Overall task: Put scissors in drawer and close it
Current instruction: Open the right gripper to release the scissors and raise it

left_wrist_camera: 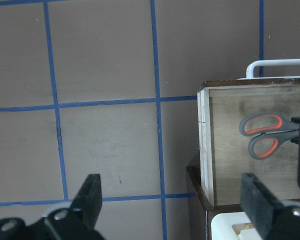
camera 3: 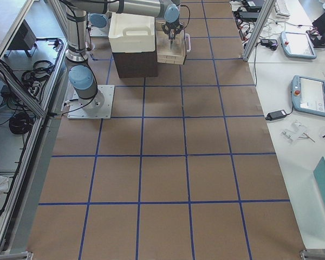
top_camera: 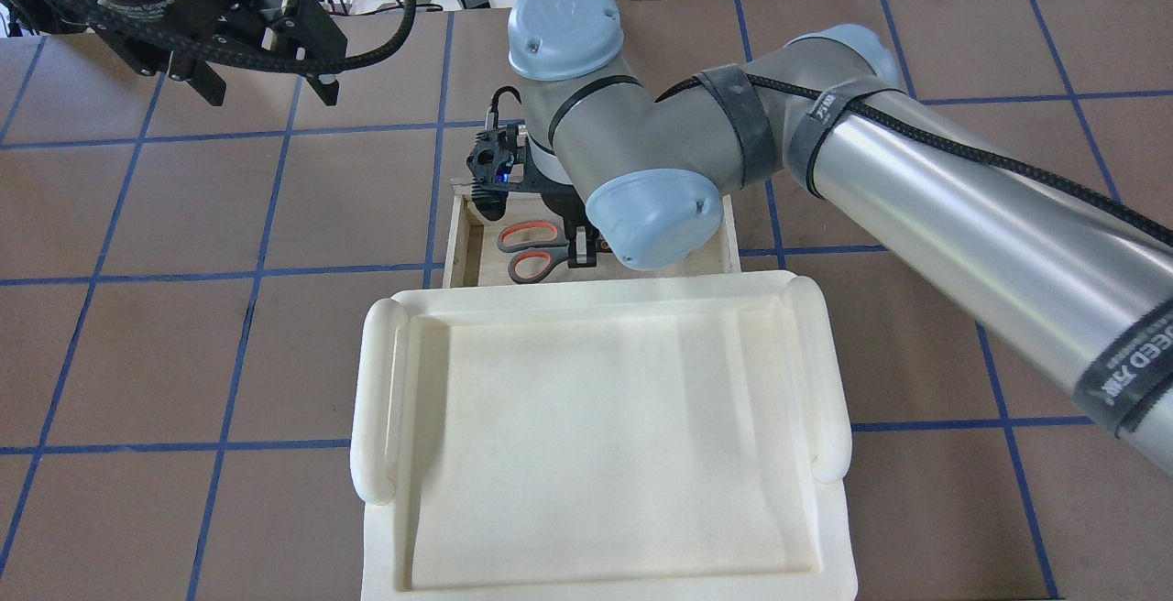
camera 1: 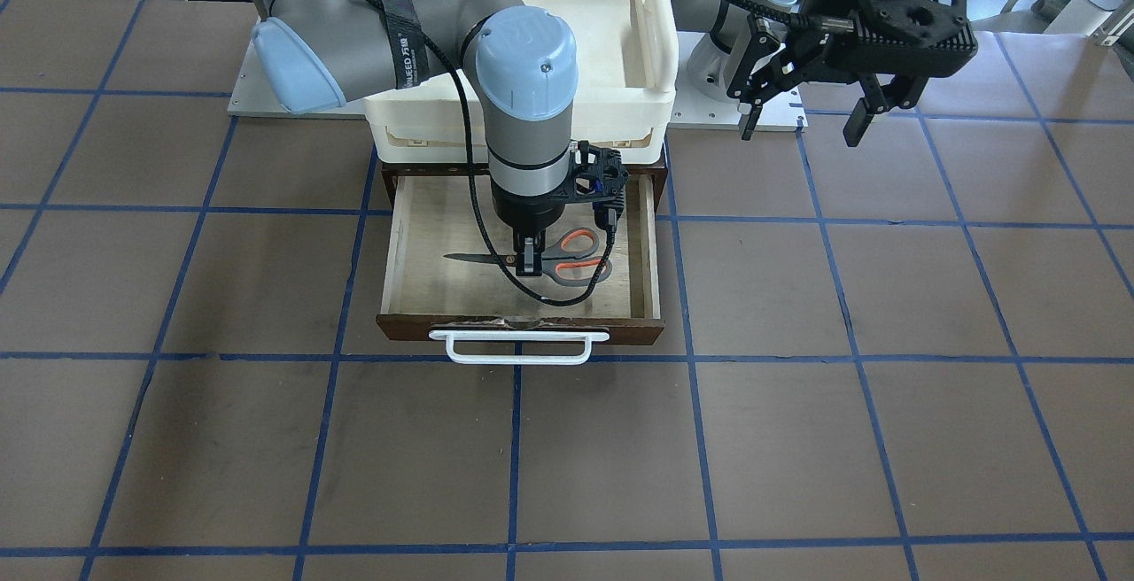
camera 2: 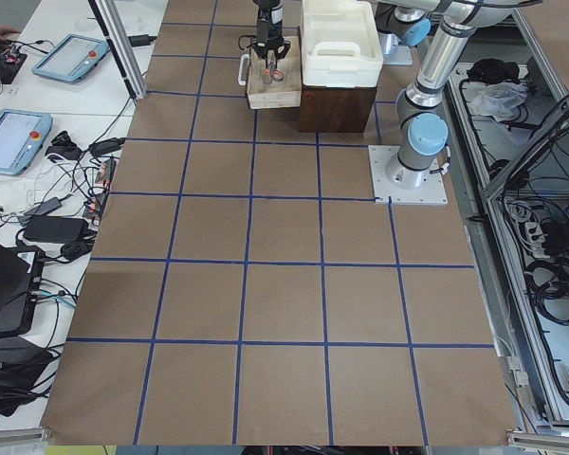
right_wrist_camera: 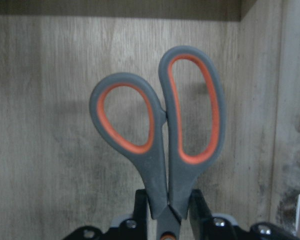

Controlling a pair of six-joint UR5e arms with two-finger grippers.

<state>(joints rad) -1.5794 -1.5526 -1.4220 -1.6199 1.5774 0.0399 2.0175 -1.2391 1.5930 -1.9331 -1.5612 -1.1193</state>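
The scissors (camera 1: 576,258), grey with orange-red loop linings, are inside the open drawer (camera 1: 523,326), blades pointing to the view's left. They also show in the overhead view (top_camera: 530,248), the left wrist view (left_wrist_camera: 262,135) and the right wrist view (right_wrist_camera: 160,135). My right gripper (camera 1: 529,264) reaches straight down into the drawer and is shut on the scissors at the neck just below the loops (right_wrist_camera: 167,207). My left gripper (camera 1: 802,131) is open and empty, held above the table beside the drawer (left_wrist_camera: 204,145).
A white plastic tray (camera 1: 656,32) sits on the dark brown cabinet (camera 2: 337,106) behind the drawer. The drawer's white bar handle (camera 1: 518,346) sticks out toward the operators' side. Brown table with blue tape grid (camera 1: 797,439) surrounds it.
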